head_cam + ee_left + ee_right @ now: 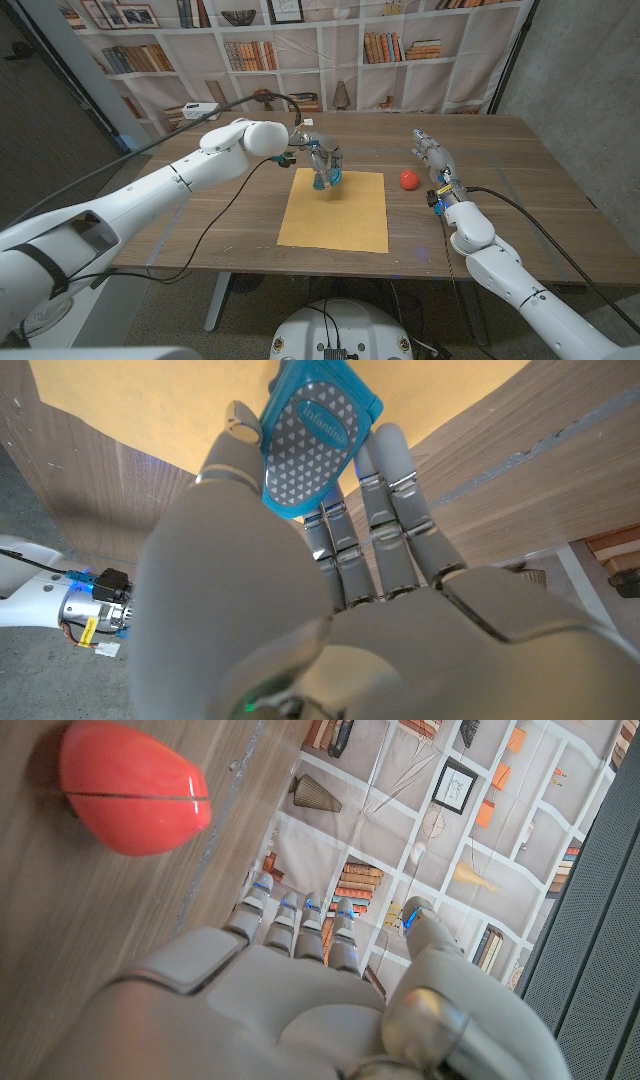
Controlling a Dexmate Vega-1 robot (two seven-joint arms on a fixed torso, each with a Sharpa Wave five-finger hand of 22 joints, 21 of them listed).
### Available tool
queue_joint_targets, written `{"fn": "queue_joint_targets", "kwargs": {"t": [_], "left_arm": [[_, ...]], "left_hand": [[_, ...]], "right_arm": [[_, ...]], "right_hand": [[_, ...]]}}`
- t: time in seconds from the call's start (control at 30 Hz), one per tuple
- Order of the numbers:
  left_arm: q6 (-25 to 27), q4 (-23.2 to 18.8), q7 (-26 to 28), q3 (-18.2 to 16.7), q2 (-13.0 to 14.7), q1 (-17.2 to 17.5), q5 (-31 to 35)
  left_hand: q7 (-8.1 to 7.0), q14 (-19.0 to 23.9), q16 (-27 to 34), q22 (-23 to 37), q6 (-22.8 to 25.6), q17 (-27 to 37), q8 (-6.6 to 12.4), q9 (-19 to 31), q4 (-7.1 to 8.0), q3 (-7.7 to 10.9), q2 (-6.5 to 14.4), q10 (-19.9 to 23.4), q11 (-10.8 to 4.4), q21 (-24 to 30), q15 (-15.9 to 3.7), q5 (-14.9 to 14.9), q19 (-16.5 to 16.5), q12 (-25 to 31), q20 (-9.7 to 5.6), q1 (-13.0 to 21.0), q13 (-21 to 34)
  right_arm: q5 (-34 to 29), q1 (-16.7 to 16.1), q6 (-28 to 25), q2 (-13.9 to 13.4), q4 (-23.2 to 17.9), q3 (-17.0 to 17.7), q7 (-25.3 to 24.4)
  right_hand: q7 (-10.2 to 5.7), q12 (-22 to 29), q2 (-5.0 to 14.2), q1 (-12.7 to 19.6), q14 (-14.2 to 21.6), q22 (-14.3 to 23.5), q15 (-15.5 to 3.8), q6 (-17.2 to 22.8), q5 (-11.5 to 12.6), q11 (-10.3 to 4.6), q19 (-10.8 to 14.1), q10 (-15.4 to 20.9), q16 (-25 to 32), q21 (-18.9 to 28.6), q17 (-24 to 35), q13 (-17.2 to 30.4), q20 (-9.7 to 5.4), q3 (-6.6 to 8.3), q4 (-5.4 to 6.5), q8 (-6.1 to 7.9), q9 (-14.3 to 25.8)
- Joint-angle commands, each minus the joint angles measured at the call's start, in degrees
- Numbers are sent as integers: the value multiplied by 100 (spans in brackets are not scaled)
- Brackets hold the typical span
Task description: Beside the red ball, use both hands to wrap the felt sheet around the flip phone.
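On the table: a wooden table [520, 190] carries a yellow-tan felt sheet [335, 215], lying flat and unfolded near the middle.
Flip phone: the blue flip phone [327, 176] is held in the left hand above the far part of the felt sheet; from the head view I cannot tell whether its lower end touches the felt. In the left wrist view its lid, patterned with small triangles and a printed word, faces the camera [310, 445].
Left hand: the left hand [318, 160] grips the flip phone, thumb on one edge and fingers [385, 510] behind the other, the arm reaching in across the table's left part.
Right hand: the right hand [433, 158] holds nothing, its fingers [300, 925] spread and pointing away from the robot, raised just to the right of the red ball; it does not touch the table.
Red ball: the red ball [408, 179] sits on bare wood to the right of the felt sheet, near its far right corner but apart from it. The right wrist view shows a thin seam across it [135, 788].
Behind the table: a backdrop printed with bookshelves [330, 45].
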Motion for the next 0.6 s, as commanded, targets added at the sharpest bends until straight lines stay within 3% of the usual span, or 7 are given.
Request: {"fn": "queue_joint_targets", "kwargs": {"t": [0.03,0.6], "left_arm": [[141,-71,-488,269,-164,-108,161],[440,100,-995,820,-502,-401,814]], "left_hand": [[-17,1397,-15,-23,1183,1036,414,32,25,68,1067,532,-450,73,-1828,23,-178,-19,-404,1100,1470],[-15,1432,-70,-175,1195,1123,370,34,31,65,1060,556,-447,190,-1830,10,-176,-57,-425,1107,1491]], "right_arm": [[-15,-208,131,-32,-94,101,-33],[127,-256,308,-4,120,179,129]], "right_hand": [[-7,-17,-5,21,20,22,-8,38,35,-32,22,52,1,-33,6,19,53,1,-10,13,12],[-25,-24,-6,20,30,22,-3,36,36,-31,22,50,-2,-38,4,19,67,-8,-14,11,12]]}}
